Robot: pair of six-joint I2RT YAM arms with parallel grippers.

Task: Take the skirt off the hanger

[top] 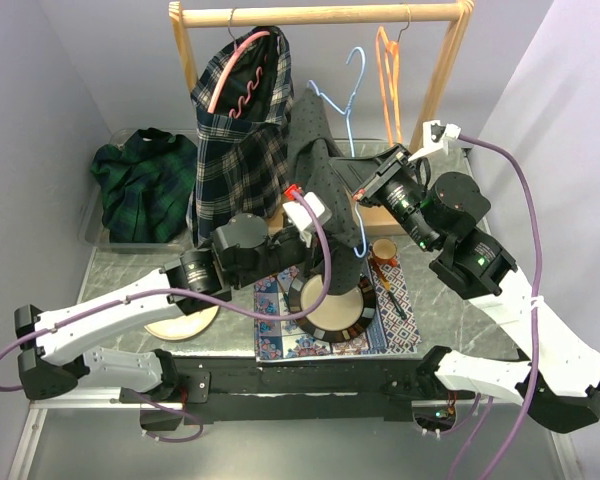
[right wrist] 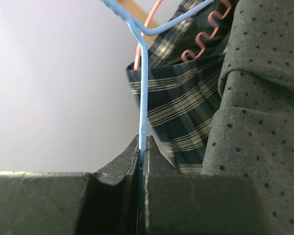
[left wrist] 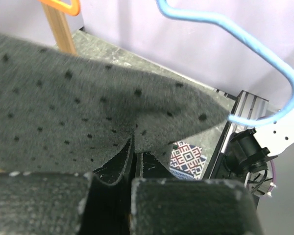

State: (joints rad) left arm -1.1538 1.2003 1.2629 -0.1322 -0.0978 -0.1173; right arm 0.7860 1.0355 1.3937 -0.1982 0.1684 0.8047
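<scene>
From the top external view, a grey dotted skirt point(top: 315, 160) hung on a blue hanger point(top: 352, 95), whose hook rose toward the rail of a wooden rack point(top: 320, 14). The left gripper point(top: 310, 195) was pressed into the skirt's lower folds, its fingertips hidden by the cloth. The right gripper point(top: 365, 195) sat just beside the skirt's right edge, at the hanger's lower part. To the left hung a plaid skirt point(top: 242, 150) on a pink hanger point(top: 230, 75), and to the right orange hangers point(top: 387, 70). A green plaid garment point(top: 140, 180) lay in a clear bin point(top: 92, 225) at the table's left. A patterned mat point(top: 280, 320) near the arm bases carried a plate point(top: 335, 310).

From the left wrist view, the left gripper point(left wrist: 135, 147) was pinched together on a fold of the grey dotted skirt point(left wrist: 78, 112), which filled most of the frame. The blue hanger point(left wrist: 245, 39) curved down the right side and its lower end met the skirt's edge.

From the right wrist view, the right gripper point(right wrist: 143, 144) was clamped tight on the thin wire of the blue hanger point(right wrist: 143, 88), which ran straight up from between the fingers. The grey dotted skirt point(right wrist: 255, 98) hung close on the right, with the plaid skirt point(right wrist: 181, 98) and pink hanger point(right wrist: 206, 36) behind.
</scene>
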